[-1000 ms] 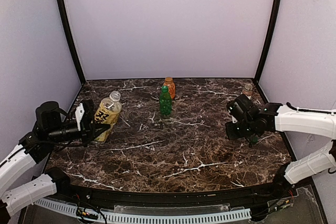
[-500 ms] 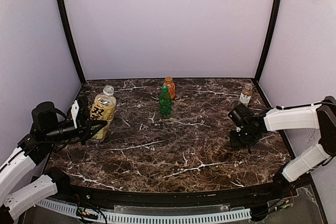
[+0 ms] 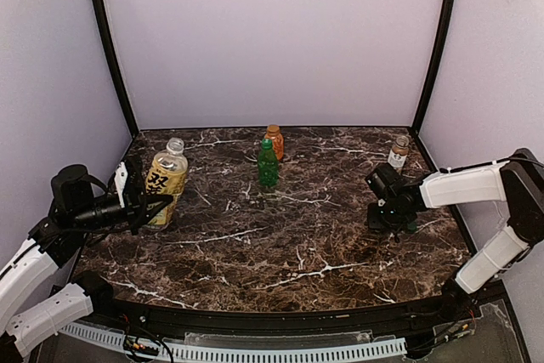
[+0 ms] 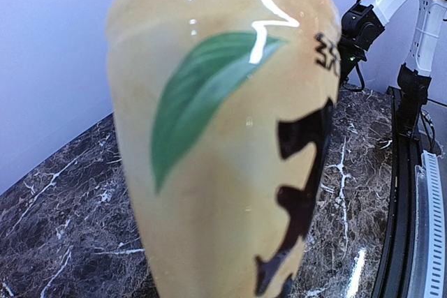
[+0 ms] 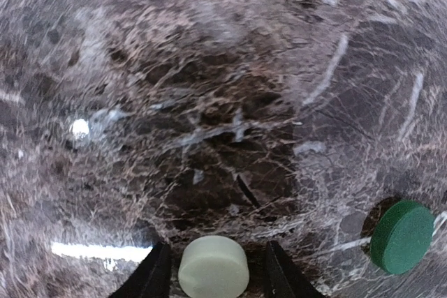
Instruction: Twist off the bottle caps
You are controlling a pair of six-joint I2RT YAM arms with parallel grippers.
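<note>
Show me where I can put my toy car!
The wide middle of the table, from yellow bottle to right gripper, is bare. So is the back strip between orange bottle and clear bottle. Crowded: green bottle beside orange, white cap and green cap at that gripper.

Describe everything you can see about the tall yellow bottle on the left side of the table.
The tall yellow bottle looks like plastic, with a glossy yellow-tan label bearing bold black characters and a green leaf. Its neck and top look clear or pale, and it is hard to tell whether a cap is on it. It stands roughly upright at the left of the dark marble table. The left gripper is clamped around its lower body from the side.
</note>
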